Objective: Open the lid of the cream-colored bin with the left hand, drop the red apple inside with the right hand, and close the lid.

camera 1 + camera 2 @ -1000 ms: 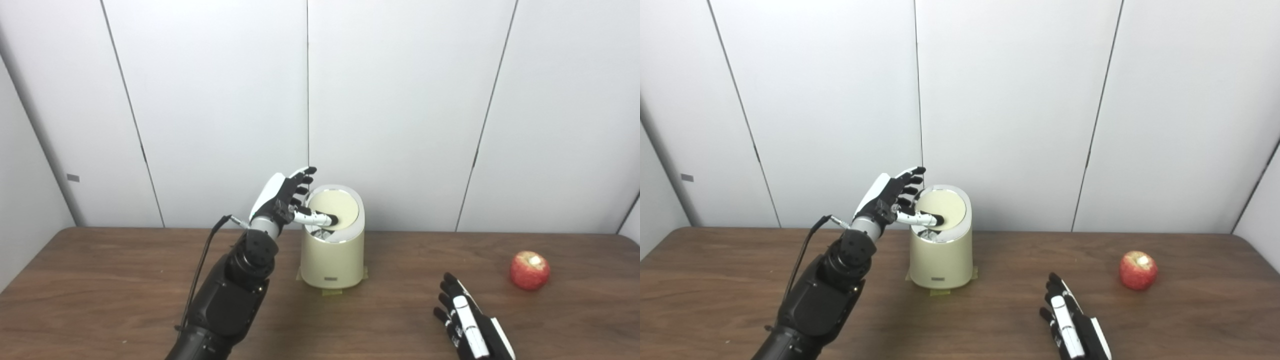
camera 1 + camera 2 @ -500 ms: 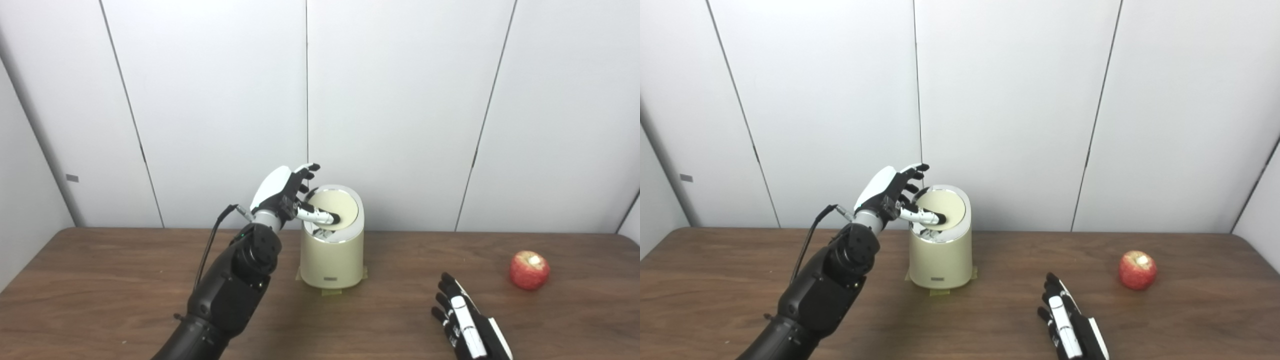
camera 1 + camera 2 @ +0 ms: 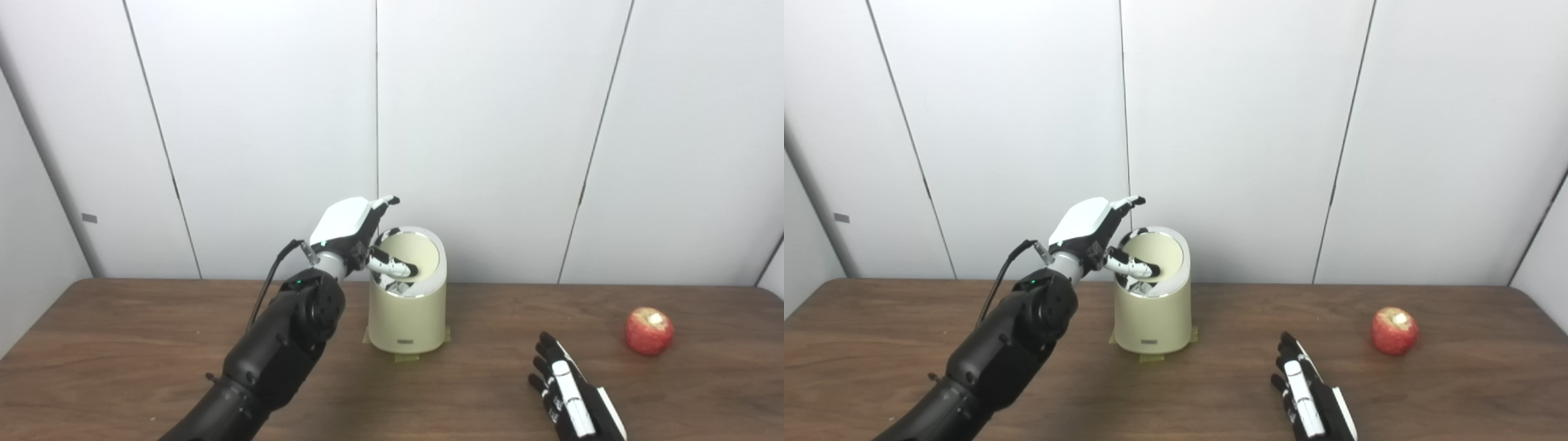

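The cream-colored bin (image 3: 406,318) stands upright at the table's middle back. Its round swing lid (image 3: 422,252) is tilted inward, leaving a dark gap at the front left of the rim. My left hand (image 3: 352,229) hovers over the bin's left rim, back of the hand up and fingers apart, while its thumb (image 3: 392,267) presses down on the lid. The red apple (image 3: 648,331) sits alone on the table at the far right. My right hand (image 3: 572,401) hovers open above the table near the front edge, well left of the apple and holding nothing.
The brown wooden table (image 3: 122,343) ends against white wall panels (image 3: 490,122) right behind the bin. Yellowish tape (image 3: 404,357) shows under the bin's base. A black cable (image 3: 269,288) loops off my left wrist.
My left hand has turned palm-down over the bin's rim, and its thumb has pushed the lid deeper inward. The right hand and the apple have not moved.
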`<action>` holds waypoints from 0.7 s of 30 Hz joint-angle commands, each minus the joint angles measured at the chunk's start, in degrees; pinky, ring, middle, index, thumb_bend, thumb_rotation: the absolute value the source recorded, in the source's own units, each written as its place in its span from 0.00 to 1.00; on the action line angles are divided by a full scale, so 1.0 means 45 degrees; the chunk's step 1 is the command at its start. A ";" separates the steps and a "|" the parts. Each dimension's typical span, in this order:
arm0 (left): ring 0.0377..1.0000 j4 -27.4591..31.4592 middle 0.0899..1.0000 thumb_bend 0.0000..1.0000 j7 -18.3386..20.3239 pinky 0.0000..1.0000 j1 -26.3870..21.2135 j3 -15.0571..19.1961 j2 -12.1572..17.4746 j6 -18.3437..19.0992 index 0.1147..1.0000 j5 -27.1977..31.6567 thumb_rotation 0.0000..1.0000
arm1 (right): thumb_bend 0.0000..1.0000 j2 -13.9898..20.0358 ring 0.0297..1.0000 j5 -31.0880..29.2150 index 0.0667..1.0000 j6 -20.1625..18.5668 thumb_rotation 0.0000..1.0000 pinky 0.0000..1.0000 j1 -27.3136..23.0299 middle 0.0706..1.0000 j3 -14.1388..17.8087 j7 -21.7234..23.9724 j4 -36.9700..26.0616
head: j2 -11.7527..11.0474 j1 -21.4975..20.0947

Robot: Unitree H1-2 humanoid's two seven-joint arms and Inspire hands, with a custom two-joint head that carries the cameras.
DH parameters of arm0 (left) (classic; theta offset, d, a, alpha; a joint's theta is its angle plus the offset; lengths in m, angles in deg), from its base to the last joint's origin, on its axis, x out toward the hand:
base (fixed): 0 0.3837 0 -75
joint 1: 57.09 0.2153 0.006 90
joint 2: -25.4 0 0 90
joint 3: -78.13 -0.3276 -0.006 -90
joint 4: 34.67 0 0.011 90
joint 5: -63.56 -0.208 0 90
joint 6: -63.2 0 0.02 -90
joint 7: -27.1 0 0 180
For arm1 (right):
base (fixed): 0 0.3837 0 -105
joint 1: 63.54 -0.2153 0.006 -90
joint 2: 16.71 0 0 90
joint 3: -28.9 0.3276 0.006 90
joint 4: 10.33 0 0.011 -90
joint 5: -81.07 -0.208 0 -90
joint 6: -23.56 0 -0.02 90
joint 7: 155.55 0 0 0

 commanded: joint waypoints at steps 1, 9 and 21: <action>0.88 0.0103 0.91 0.88 0.0193 0.81 -0.0619 -0.0188 0.0205 0.0072 0.92 -0.0595 0.00 | 0.52 -0.0010 0.96 -0.0193 0.91 0.0708 0.75 0.94 -0.0495 0.95 0.0022 0.0192 -0.0318 | 0.0009 -0.0011; 0.88 0.0003 0.91 0.88 0.0426 0.81 -0.0758 -0.0194 0.0117 0.0180 0.92 -0.0850 0.00 | 0.54 0.0032 0.96 -0.0208 0.91 0.0770 0.74 0.94 -0.0515 0.95 -0.0032 0.0200 -0.0257 | -0.0037 0.0007; 0.80 0.1248 0.83 0.55 -0.0102 0.70 0.0198 0.3785 -0.1296 -0.0388 0.87 0.3379 0.35 | 0.52 0.0016 0.96 -0.0173 0.91 0.0720 0.75 0.93 -0.0491 0.95 -0.0077 0.0128 -0.0298 | 0.0025 0.0000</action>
